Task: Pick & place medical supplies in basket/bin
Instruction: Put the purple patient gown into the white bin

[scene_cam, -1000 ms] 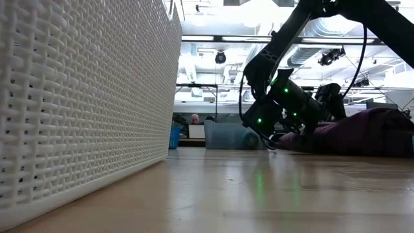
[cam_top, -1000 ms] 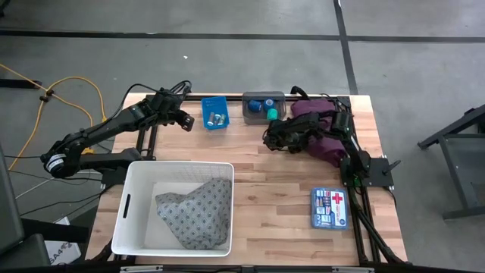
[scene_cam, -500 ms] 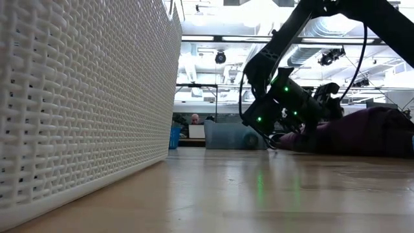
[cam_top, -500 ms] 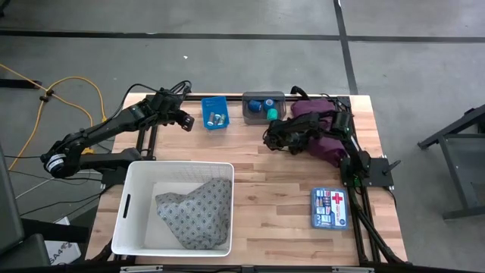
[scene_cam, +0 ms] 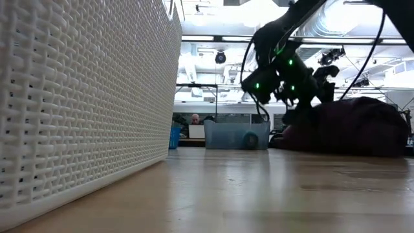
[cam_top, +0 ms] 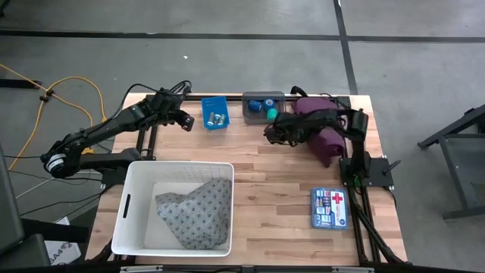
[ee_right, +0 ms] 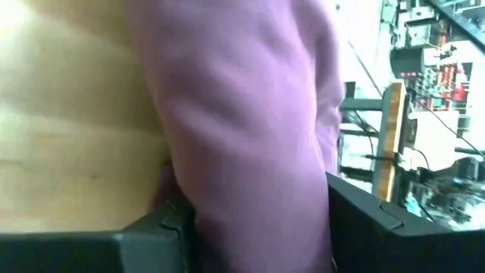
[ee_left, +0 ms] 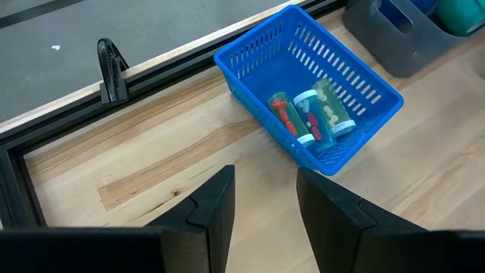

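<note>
The maroon cloth (cam_top: pixel 324 140) lies bunched at the table's far right, with its bulk (scene_cam: pixel 362 126) on the wood. My right gripper (ee_right: pixel 258 220) is closing on it, low over the cloth's left part (cam_top: pixel 307 130). My left gripper (ee_left: pixel 265 205) hangs open and holds nothing, just left of the small blue bin (cam_top: pixel 215 114), which holds vials (ee_left: pixel 311 114). The grey patterned cloth (cam_top: pixel 195 212) lies inside the white basket (cam_top: pixel 136 205) at the near left. Two blue tape rolls (cam_top: pixel 258 105) and a green one (cam_top: pixel 271 114) sit in the grey bin (cam_top: pixel 261 97). My right gripper pinches a thick bunch of the maroon cloth (ee_right: pixel 242 114) between its two fingers; it fills the gap between them. The fingers (scene_cam: pixel 301 113) slant down at it from the table's left. That part is raised, and the cloth's remainder rests on the table.
A first-aid box (cam_top: pixel 330 208) lies near the right front. The basket's woven wall (scene_cam: pixel 84 97) fills the low view's left. Bare wood lies between the basket and the bins. A person sits in the room beyond the table (scene_cam: pixel 195 119).
My right gripper has risen from the table with the maroon cloth. The cloth's left part has been drawn up and the cloth has bunched into a taller, narrower heap; its right part has stayed on the table.
</note>
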You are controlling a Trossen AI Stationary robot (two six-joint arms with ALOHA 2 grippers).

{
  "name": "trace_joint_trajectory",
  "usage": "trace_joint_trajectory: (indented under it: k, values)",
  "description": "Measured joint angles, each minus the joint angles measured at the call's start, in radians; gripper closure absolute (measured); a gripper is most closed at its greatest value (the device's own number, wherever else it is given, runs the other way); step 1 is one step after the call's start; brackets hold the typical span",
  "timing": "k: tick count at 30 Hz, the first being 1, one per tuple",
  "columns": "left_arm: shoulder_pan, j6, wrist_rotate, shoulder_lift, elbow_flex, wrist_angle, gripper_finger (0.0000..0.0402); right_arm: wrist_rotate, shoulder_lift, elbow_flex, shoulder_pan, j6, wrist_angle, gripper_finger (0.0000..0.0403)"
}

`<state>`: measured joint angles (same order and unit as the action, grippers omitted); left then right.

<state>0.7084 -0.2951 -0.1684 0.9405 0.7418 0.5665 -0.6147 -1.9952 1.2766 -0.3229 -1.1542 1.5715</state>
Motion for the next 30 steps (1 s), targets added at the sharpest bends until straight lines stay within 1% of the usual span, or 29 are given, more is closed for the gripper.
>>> trace_joint_trajectory:
  k: [4, 6, 9, 12, 16, 25, 28, 30]
  values:
    - [0.000, 0.000, 0.000, 0.000, 0.000, 0.000, 0.0265, -0.042, 0.061, 0.000, -0.001, -0.010, 0.001, 0.0202]
    - [0.000, 0.000, 0.000, 0.000, 0.000, 0.000, 0.0265, -0.045, 0.081, 0.000, -0.006, -0.016, 0.000, 0.0202]
    - [0.000, 0.000, 0.000, 0.000, 0.000, 0.000, 0.0265, -0.045, 0.089, 0.000, -0.016, -0.030, 0.000, 0.0205]
    - [0.000, 0.000, 0.000, 0.000, 0.000, 0.000, 0.0265, -0.044, 0.089, 0.000, -0.021, -0.024, -0.001, 0.0217]
    - [0.000, 0.000, 0.000, 0.000, 0.000, 0.000, 0.0265, -0.045, 0.089, 0.000, -0.020, -0.023, -0.001, 0.0248]
    - [0.000, 0.000, 0.000, 0.000, 0.000, 0.000, 0.0265, -0.039, 0.089, 0.000, -0.020, -0.028, -0.001, 0.0342]
    - [0.000, 0.000, 0.000, 0.000, 0.000, 0.000, 0.0265, -0.034, 0.089, 0.000, -0.019, -0.030, -0.001, 0.0362]
    - [0.000, 0.000, 0.000, 0.000, 0.000, 0.000, 0.0265, -0.031, 0.089, 0.000, -0.019, -0.031, -0.001, 0.0369]
